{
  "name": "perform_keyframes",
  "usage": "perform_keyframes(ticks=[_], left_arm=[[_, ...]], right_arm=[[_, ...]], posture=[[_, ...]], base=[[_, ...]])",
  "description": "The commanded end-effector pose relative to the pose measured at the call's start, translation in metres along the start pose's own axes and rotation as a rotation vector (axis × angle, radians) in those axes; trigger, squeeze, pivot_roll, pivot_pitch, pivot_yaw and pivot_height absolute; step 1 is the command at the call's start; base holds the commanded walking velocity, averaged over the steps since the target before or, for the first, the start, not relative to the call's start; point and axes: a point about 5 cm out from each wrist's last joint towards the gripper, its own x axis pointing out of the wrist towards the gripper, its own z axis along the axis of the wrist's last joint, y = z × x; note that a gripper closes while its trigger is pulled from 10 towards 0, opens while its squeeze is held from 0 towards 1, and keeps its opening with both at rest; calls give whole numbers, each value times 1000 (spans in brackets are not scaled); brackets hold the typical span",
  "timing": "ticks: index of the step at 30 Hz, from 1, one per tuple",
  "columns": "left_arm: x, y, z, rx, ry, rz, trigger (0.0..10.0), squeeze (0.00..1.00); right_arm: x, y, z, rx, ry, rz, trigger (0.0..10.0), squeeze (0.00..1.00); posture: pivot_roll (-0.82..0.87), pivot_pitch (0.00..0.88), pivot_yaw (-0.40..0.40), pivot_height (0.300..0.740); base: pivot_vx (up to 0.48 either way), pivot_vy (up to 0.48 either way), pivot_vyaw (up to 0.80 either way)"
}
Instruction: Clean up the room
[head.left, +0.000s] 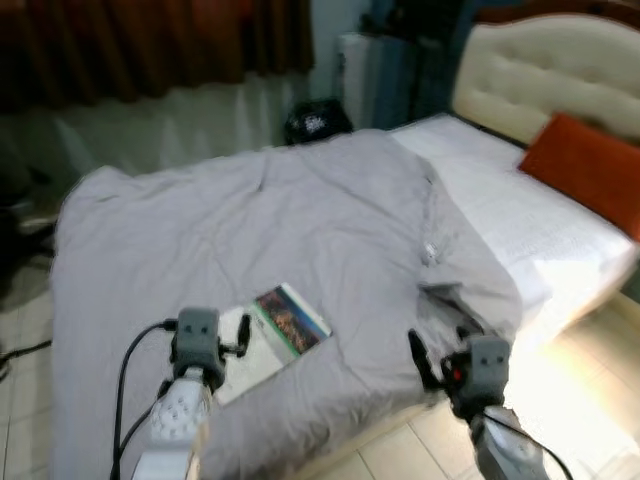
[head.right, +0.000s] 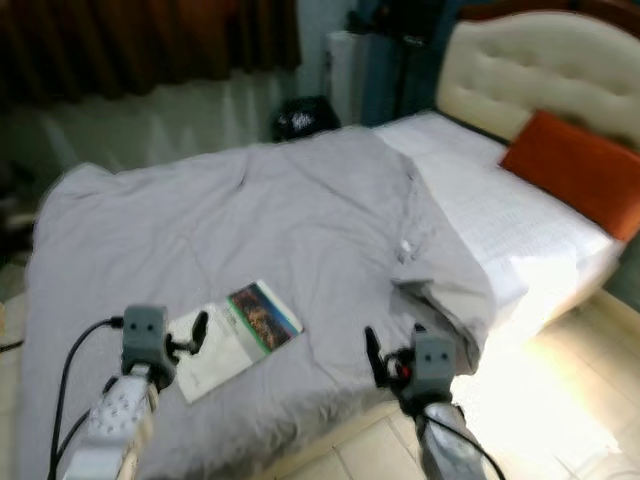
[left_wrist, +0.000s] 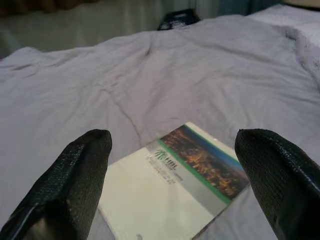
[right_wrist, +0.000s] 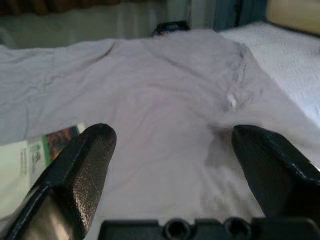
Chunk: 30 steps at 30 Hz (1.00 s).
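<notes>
A booklet is lying on the grey duvet near the bed's front edge. The left gripper is hovering over it, fingers spread apart. The right gripper is hovering beside it, also spread.

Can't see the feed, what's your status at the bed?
Left gripper open, at booklet on duvet. Right gripper open over duvet edge. Nothing held.

Booklet on grey blanket, left gripper jaws spread
</notes>
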Motion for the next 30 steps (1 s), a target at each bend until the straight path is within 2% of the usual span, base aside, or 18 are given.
perform_keyframes(ticks=[1, 4, 8, 10, 16, 20, 28, 30], left_arm=[[-1, 3, 4, 25, -19, -1, 10000, 0], [-1, -2, 6, 50, -32, -27, 10000, 0], [-1, -4, 8, 42, -51, -67, 10000, 0], [0, -2, 8, 68, -44, -62, 10000, 0], [2, -1, 7, 17, -40, -72, 10000, 0], [5, -3, 8, 19, -40, -65, 10000, 0], [8, -3, 9, 21, -40, -62, 10000, 0], [9, -1, 10, 24, -39, -56, 10000, 0]], right_arm=[[4, 9, 3, 13, -14, 30, 10000, 0], [5, 11, 2, 12, -9, 37, 10000, 0], [5, 13, 1, 15, -7, 28, 10000, 0], [5, 14, 1, 11, -6, 28, 10000, 0], [4, 15, -1, 11, -4, 27, 10000, 0], [5, 15, -2, 2, -1, 29, 10000, 0], [6, 16, -1, 5, -3, 35, 10000, 0], [6, 16, -1, 9, 0, 37, 10000, 0]], posture=[[-15, 0, -13, 740], [-12, 0, -13, 740], [-12, 0, -8, 740], [-13, 0, -4, 740], [-16, 0, 0, 740], [-17, 0, 0, 740], [-14, 0, -3, 740], [-12, 0, -7, 740]], base=[[315, 0, 681], [210, 0, 681], [0, 0, 678], [277, -390, 0], [301, -369, 0], [0, 0, 0], [0, 0, 658], [0, 0, 0]])
